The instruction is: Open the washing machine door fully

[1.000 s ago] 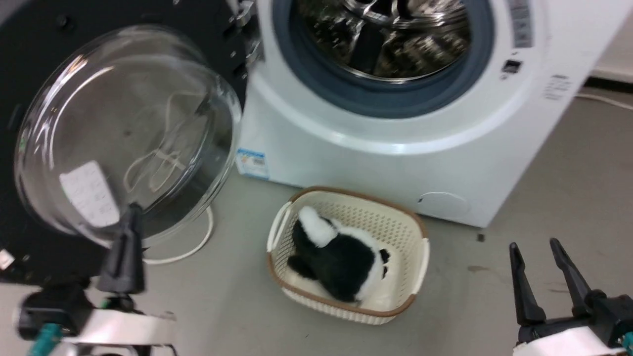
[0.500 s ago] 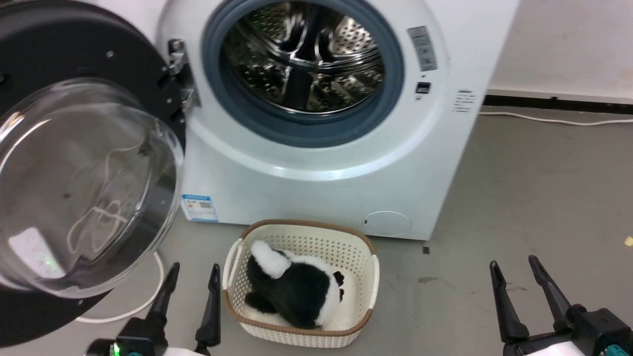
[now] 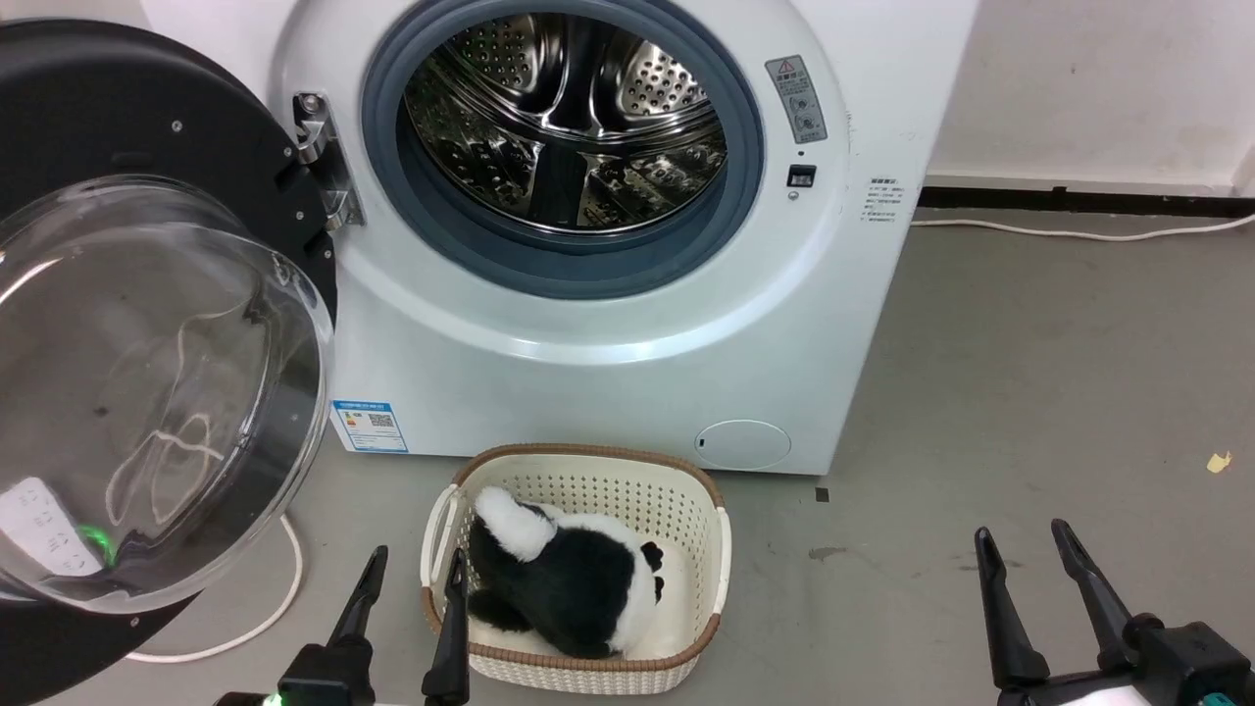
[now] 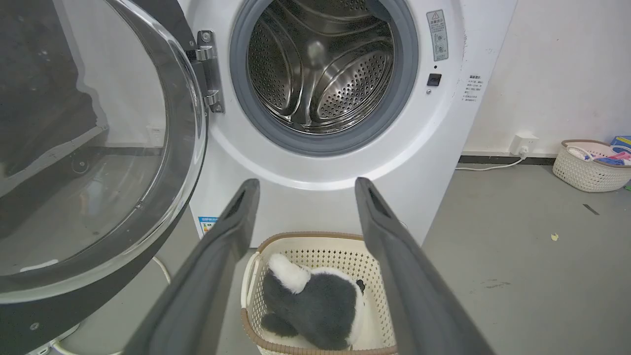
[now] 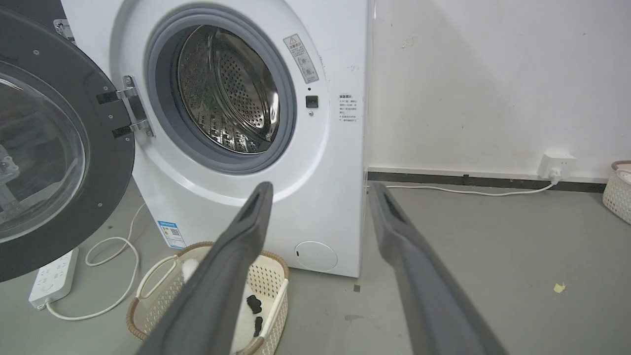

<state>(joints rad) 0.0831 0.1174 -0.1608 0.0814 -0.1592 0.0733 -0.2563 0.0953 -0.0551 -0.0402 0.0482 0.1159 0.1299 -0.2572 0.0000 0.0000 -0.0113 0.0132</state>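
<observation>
- Door duty: the washing machine door (image 3: 147, 343) hangs wide at far left, upright on its hinge (image 3: 319, 162) at the left edge of the drum (image 3: 559, 118).
- Nearer tool: the left gripper (image 3: 417, 569), fingers parted and empty, sits just right of the door's lower rim; the right gripper (image 3: 1022, 537), likewise spread, sits well apart.
- Grey floor (image 3: 1029, 373), a basket (image 3: 721, 549) in front, a white wall (image 3: 1079, 78) behind.

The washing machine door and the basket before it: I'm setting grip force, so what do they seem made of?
The washing machine door: a black rim, probably plastic with a slight sheen, around a clear bulging window, likely glass, see-through with bright highlights. The basket: cream perforated walls, apparently moulded plastic, with a brown woven-looking rim.
</observation>
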